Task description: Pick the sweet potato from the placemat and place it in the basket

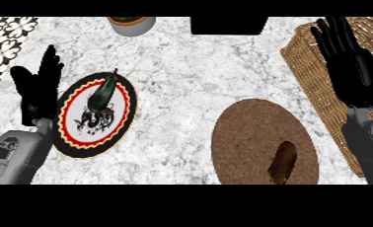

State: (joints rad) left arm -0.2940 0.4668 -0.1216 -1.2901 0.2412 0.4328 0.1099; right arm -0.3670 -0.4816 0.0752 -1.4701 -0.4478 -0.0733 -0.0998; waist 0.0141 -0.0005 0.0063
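A brown sweet potato (282, 162) lies on the lower right part of a round brown woven placemat (251, 132). The wicker basket (315, 68) stands along the right edge of the counter. My right hand (345, 56) is raised over the basket with straight fingers, open and holding nothing, well above and to the right of the sweet potato. At the left edge my left hand (38, 87) rests open, fingers up, beside a patterned plate.
A round plate (96, 115) with a red and black rim and a dark picture lies at the left. A grey pot (131, 23) stands at the counter's far edge, and a black block (229, 25) sits at the top centre. Patterned cloth (16, 33) shows top left.
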